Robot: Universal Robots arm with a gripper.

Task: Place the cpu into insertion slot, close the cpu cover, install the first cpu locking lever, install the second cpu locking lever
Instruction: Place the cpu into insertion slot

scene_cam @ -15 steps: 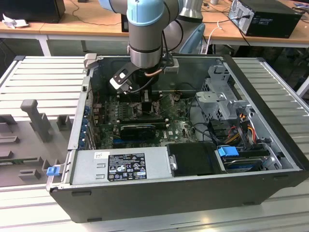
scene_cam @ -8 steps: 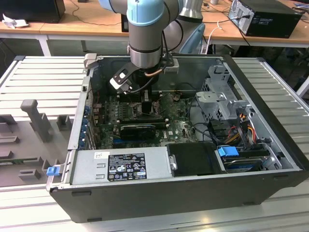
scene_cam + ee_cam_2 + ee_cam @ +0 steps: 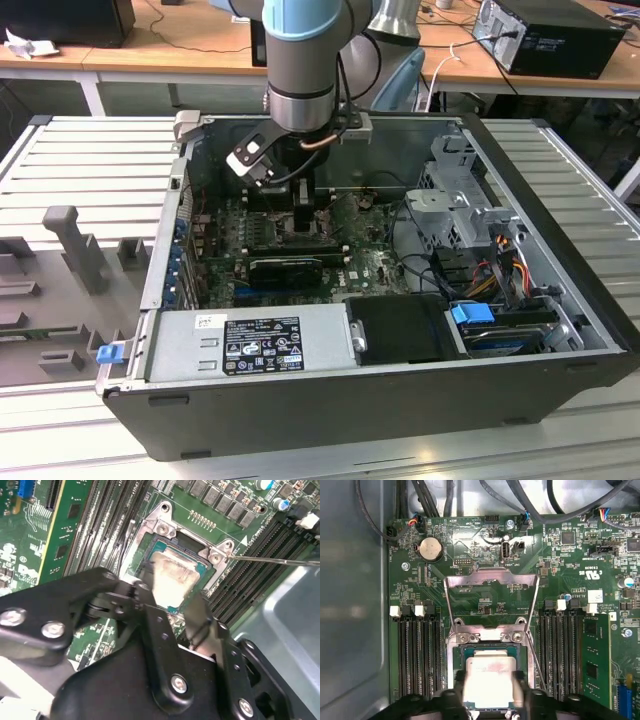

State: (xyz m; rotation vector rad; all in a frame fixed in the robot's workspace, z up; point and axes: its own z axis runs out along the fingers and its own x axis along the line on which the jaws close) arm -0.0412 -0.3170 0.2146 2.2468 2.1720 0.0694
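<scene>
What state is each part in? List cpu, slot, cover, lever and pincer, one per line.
cpu: between the pincer's open fingers, over the slot; cannot tell if seated.
slot: uncovered, with the cpu over it.
cover: open, tilted back off the slot.
lever: unlatched, sticking out away from the slot.
pincer: open around the cpu's two sides.

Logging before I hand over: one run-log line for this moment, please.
pincer: open around cpu | cpu: at insertion slot, seating unclear | cpu cover: open | locking lever: released
</scene>
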